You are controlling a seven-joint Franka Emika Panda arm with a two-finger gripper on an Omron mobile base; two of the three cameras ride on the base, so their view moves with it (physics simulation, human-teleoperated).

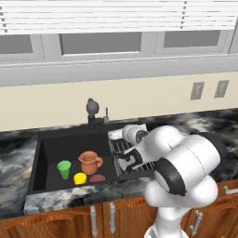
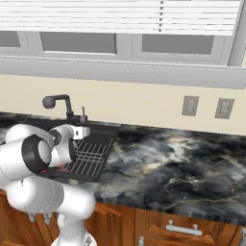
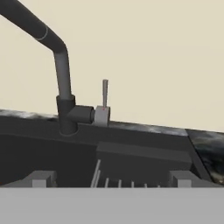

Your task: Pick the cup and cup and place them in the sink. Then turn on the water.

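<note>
Sink (image 1: pixel 46 153) as landmark: green cup (image 1: pixel 64 169) and yellow cup (image 1: pixel 80 178) inside basin, front part, near brown jug (image 1: pixel 90 162). Faucet (image 1: pixel 92 110) at sink's rear rim, lever (image 3: pixel 104 93) upright beside it. Gripper (image 3: pixel 112 178) over sink's rack section (image 2: pixel 91 156), fingers spread, holding nothing.

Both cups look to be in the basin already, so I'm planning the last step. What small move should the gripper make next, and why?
Probably ease forward toward the faucet's lever. The green cup and yellow cup already sit in the sink, no water runs, and the open gripper faces the lever with a gap between them.
</note>
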